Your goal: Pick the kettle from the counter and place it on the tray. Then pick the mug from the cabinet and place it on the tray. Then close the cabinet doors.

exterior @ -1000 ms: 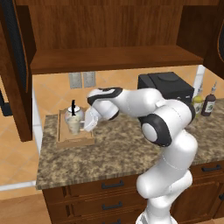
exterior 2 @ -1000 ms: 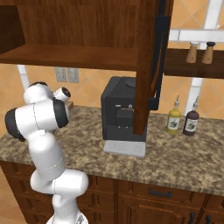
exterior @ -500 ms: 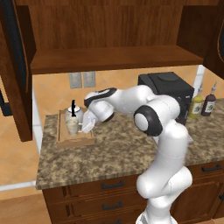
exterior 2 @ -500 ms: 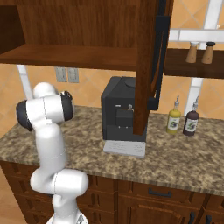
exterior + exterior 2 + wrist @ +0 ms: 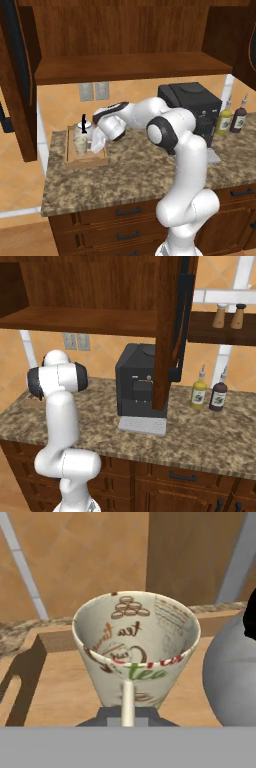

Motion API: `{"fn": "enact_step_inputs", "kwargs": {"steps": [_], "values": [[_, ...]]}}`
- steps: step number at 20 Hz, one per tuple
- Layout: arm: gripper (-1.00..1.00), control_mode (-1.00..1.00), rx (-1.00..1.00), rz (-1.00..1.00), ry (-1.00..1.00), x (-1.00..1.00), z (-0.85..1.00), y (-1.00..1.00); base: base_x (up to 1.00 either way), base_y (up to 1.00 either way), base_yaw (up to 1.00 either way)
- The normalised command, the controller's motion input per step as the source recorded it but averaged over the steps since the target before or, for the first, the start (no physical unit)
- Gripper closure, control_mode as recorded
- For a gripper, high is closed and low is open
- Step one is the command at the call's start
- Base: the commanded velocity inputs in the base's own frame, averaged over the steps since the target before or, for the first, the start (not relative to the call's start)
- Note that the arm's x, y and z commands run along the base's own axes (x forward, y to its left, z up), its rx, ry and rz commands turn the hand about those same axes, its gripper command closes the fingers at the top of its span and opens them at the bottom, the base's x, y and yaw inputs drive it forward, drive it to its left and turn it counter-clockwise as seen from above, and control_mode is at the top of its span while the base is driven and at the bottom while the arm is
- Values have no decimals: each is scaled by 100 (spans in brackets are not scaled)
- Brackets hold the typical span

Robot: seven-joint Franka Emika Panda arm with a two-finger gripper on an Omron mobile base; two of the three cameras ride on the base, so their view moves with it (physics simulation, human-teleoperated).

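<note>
I have the end effector (image 5: 94,145) clamped on the mug (image 5: 136,648), low over the tray (image 5: 55,682) at left of frame. The kettle (image 5: 231,672) sits just beside; releasing carelessly could knock it or tip the mug.

Matt printed mug (image 5: 135,647), smooth grey kettle (image 5: 232,672), light wooden tray (image 5: 60,687).
</note>
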Motion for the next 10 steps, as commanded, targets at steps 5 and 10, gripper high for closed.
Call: {"fn": "enact_step_inputs", "kwargs": {"steps": [5, 10], "values": [[100, -100, 0, 0, -5, 23, -18, 20, 0, 0, 0], [-100, -100, 0, 0, 0, -1, -1, 2, 0, 0, 0]]}}
